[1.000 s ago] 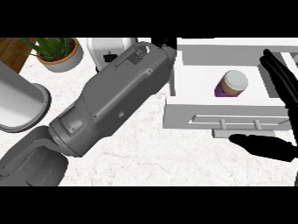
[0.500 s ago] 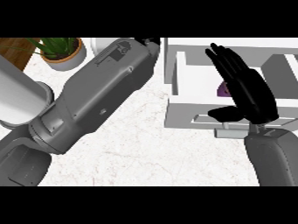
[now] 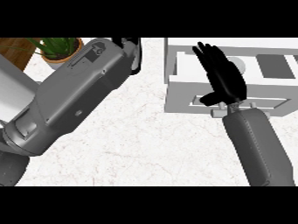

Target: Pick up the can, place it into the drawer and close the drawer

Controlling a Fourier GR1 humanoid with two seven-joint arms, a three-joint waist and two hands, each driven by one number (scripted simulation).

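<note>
The can's pale lid shows in the drawer, just right of the right hand; the right hand (image 3: 223, 78) covers the middle of the drawer (image 3: 183, 94), so the can's axis cannot be told. That hand lies flat, fingers straight, pointing away, holding nothing. The left hand (image 3: 130, 49) shows at the top edge beyond its forearm; its fingers cannot be told. No writing is readable on the white bench (image 3: 151, 144).

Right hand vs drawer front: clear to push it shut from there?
Probably yes. The right hand is open, fingers straight, lying over the white drawer, wrist at the drawer front. Nothing stands between them. The left hand is off to the side.
</note>
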